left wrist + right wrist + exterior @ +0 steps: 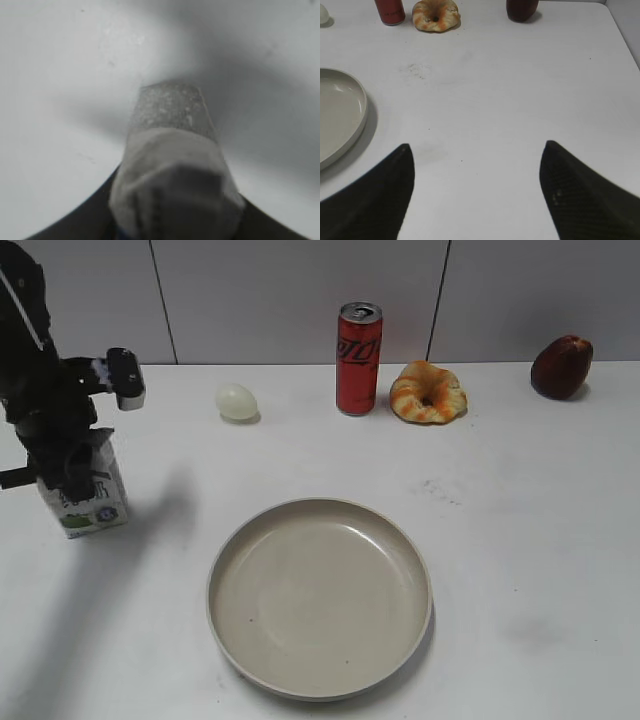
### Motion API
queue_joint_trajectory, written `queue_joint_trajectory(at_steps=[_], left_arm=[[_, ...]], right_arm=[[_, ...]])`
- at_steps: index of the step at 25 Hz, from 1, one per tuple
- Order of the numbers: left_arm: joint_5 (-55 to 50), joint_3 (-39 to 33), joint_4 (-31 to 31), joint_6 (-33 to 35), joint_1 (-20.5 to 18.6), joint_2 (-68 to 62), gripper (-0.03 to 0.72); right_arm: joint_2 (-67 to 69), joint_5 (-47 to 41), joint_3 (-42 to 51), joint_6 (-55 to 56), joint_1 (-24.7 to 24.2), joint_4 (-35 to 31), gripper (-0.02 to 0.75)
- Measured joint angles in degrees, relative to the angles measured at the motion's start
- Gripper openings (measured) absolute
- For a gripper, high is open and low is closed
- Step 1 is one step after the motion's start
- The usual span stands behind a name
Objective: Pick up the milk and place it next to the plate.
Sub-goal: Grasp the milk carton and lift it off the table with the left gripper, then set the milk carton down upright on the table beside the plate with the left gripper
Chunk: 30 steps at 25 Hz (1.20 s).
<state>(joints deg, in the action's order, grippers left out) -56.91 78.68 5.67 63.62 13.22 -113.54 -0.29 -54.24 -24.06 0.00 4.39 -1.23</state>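
Observation:
The milk (95, 505), a small white carton with a green patch at its base, stands slightly tilted at the far left of the table. My left gripper (70, 465) comes down over its top and is shut on it. The left wrist view shows the carton (170, 150) blurred and very close between the dark jaws. The plate (320, 600), large, round and beige, lies in the front middle, well to the right of the milk. Its rim shows in the right wrist view (340, 115). My right gripper (477, 160) is open and empty above bare table right of the plate.
A red soda can (358, 358), a croissant-shaped bread (428, 392), a pale egg (237, 402) and a dark red fruit (561, 367) stand along the back by the wall. White table lies between the milk and the plate.

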Motion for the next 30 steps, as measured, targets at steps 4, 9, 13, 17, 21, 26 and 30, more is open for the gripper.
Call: queue_joint_trajectory(at_steps=[4, 9, 13, 17, 21, 26, 30], left_arm=[[-0.18, 0.11, 0.18, -3.22, -0.05, 0.00, 0.281], [0.02, 0.11, 0.67, -9.04, -0.05, 0.94, 0.279], [1.69, 0.01, 1.08, -18.65, -0.05, 4.75, 0.279], [1.68, -0.60, 1.72, -29.73, 0.17, 10.30, 0.279], [2.52, -4.53, 1.86, -42.81, 2.78, 16.64, 0.279], [4.89, -11.68, 1.75, -56.26, 10.83, 21.28, 0.279], [4.86, -13.85, -6.90, -72.23, 19.30, 21.30, 0.279]], right_arm=[[0.00, 0.00, 0.00, 0.00, 0.00, 0.00, 0.588], [0.00, 0.00, 0.00, 0.00, 0.00, 0.00, 0.588], [0.00, 0.00, 0.00, 0.00, 0.00, 0.00, 0.588], [0.00, 0.00, 0.00, 0.00, 0.00, 0.00, 0.588], [0.00, 0.00, 0.00, 0.00, 0.00, 0.00, 0.588], [0.00, 0.00, 0.00, 0.00, 0.00, 0.00, 0.588], [0.00, 0.00, 0.00, 0.00, 0.00, 0.00, 0.588]])
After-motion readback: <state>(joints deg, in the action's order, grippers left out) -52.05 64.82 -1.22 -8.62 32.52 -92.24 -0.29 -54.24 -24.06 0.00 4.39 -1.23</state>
